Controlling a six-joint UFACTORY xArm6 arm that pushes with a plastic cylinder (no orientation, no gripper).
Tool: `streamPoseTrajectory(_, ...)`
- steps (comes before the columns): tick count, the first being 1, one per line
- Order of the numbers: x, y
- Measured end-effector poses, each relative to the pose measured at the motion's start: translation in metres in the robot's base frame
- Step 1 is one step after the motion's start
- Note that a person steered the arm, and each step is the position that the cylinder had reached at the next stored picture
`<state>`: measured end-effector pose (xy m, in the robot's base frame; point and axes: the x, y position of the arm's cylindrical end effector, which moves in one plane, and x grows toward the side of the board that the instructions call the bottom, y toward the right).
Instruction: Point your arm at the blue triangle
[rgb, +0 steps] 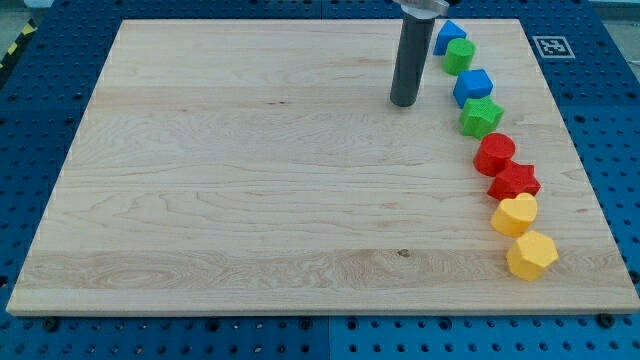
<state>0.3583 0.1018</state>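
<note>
The blue triangle (448, 36) lies at the view's top right, at the top of a curved line of blocks. My tip (404, 102) rests on the board below and to the left of the blue triangle, apart from it. Below the triangle come a green cylinder (460, 56), a blue cube-like block (473, 86) and a green star (481, 117). My tip stands to the left of the blue cube-like block with a gap between them.
The line goes on down the view's right side with a red round block (494, 154), a red star (514, 181), a yellow heart-like block (515, 214) and a yellow hexagon (531, 254). The wooden board (250, 180) lies on a blue pegboard table.
</note>
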Motion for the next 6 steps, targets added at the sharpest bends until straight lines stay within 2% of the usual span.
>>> streamPoseTrajectory(1,0.000,0.000)
streamPoseTrajectory(2,-0.018,0.000)
streamPoseTrajectory(5,-0.148,0.000)
streamPoseTrajectory(6,-0.165,0.000)
